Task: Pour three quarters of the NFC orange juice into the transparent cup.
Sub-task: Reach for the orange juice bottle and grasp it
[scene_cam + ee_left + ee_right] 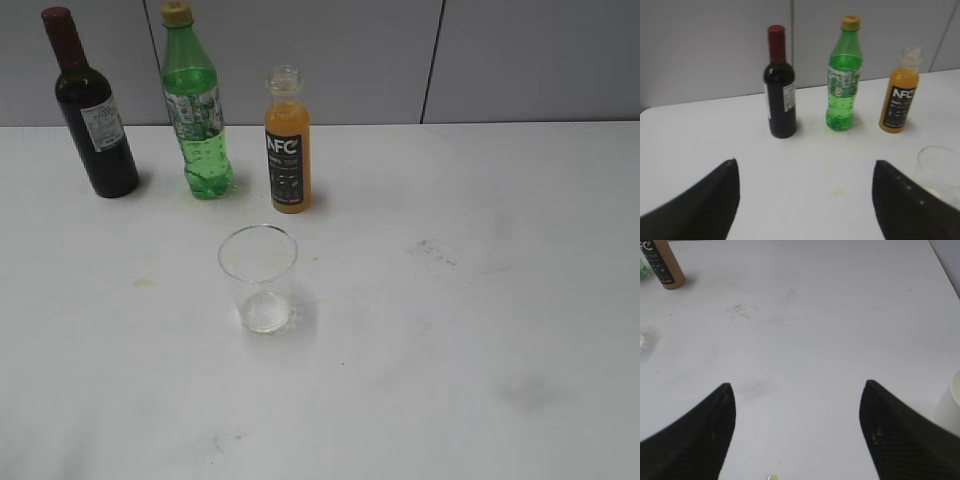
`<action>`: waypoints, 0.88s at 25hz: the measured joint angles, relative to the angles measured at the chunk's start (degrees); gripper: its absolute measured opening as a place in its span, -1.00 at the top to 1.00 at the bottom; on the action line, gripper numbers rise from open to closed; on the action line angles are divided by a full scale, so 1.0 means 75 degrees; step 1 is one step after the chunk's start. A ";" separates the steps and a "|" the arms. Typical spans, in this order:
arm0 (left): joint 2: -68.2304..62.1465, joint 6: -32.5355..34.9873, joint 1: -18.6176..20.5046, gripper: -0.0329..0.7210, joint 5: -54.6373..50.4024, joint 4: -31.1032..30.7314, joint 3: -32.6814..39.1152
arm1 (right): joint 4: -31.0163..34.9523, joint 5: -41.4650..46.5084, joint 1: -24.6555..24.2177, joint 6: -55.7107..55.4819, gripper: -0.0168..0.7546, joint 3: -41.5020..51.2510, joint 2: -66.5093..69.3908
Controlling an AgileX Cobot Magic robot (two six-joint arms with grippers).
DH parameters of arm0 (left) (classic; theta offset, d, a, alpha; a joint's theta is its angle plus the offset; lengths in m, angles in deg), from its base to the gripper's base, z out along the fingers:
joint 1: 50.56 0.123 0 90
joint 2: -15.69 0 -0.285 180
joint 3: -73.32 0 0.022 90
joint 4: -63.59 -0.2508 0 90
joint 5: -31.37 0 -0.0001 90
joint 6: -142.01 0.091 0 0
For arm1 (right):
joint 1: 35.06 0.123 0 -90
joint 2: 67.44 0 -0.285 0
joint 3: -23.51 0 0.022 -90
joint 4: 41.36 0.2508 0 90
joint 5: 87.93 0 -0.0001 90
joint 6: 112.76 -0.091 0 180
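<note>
On my left wrist view the left gripper (805,200) has its two dark fingers (700,205) spread wide with nothing but bare white table (805,165) between them. Just past the right-hand fingertip, at the frame's right edge, I can make out part of the transparent cup (940,170), close to that finger but not touching it. Farther back, well clear of the fingers, three bottles stand upright in a row near the wall: the dark wine bottle (780,95) on the left, the green plastic bottle (844,85) in the middle, and the NFC orange juice (900,95) on the right, its neck clear and with no cap that I can see.

My right gripper (797,435) is also spread wide over empty table, gripping nothing. A white rounded object (950,410) sits just beside its right-hand finger; I cannot tell what it is. The juice bottle's base shows far off at the top left corner of that view, well apart from these fingers.

From the exterior camera neither gripper is visible. The cup stands upright and empty, nearest me, and the juice bottle stands just behind it, slightly to the right.
</note>
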 joint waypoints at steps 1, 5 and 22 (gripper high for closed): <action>-0.0306 0.0068 -0.0264 -0.76 0.0290 -0.0030 0.0000 | 0.0000 0.0000 0.0000 0.0000 -0.58 0.0000 0.0000; -0.1698 0.0173 -0.0934 -0.75 0.1673 -0.0072 0.0000 | 0.0000 0.0000 0.0000 0.0000 -0.58 0.0000 0.0000; -0.6492 0.1187 -0.1001 -0.69 0.2099 0.0135 -0.2866 | 0.0000 0.0000 0.0000 -0.0090 -0.58 0.0000 0.0000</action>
